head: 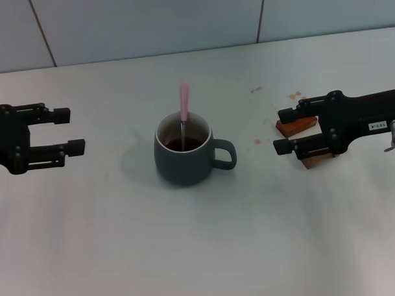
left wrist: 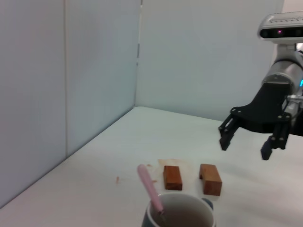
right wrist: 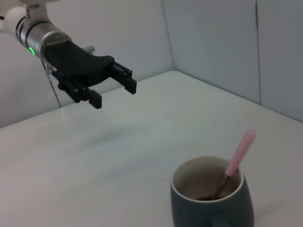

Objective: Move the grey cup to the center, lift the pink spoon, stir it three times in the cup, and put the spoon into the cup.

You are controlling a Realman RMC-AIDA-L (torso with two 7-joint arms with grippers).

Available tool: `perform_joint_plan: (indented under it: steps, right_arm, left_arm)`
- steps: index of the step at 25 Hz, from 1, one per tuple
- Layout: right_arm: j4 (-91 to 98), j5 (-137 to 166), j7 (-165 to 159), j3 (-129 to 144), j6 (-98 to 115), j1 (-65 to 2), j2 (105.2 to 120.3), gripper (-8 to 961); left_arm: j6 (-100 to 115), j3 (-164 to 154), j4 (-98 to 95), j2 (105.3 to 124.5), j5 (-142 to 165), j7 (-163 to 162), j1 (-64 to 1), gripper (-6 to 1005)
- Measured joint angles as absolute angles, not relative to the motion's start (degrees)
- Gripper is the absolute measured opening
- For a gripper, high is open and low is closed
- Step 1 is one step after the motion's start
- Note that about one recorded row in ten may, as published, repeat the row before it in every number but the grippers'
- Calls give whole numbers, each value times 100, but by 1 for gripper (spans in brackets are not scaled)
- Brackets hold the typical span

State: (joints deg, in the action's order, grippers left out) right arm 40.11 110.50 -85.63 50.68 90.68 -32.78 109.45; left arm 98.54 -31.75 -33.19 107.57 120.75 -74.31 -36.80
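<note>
The grey cup (head: 183, 154) stands upright near the middle of the white table, handle toward my right arm, with dark liquid inside. The pink spoon (head: 184, 109) stands in the cup, handle leaning up over the far rim. The cup (left wrist: 180, 216) and spoon (left wrist: 149, 187) show in the left wrist view, and the cup (right wrist: 211, 198) and spoon (right wrist: 239, 154) in the right wrist view. My left gripper (head: 72, 131) is open and empty, left of the cup. My right gripper (head: 282, 130) is open and empty, right of the cup, over the wooden blocks.
Two brown wooden blocks (head: 297, 125) (head: 315, 158) lie under my right gripper; they also show in the left wrist view (left wrist: 173, 177) (left wrist: 210, 179). Brown stains (head: 257, 141) mark the table near them. A panelled wall (head: 147, 20) runs along the table's far edge.
</note>
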Motion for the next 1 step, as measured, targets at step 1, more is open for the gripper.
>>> perform_joint_plan:
  steps: [1]
  right_arm:
    - [4016,11056,-8563,5068,9071,-3282,10944,731]
  left_arm:
    - [9857,-3168,-3309,10737,12075,-7432,-3670,715]
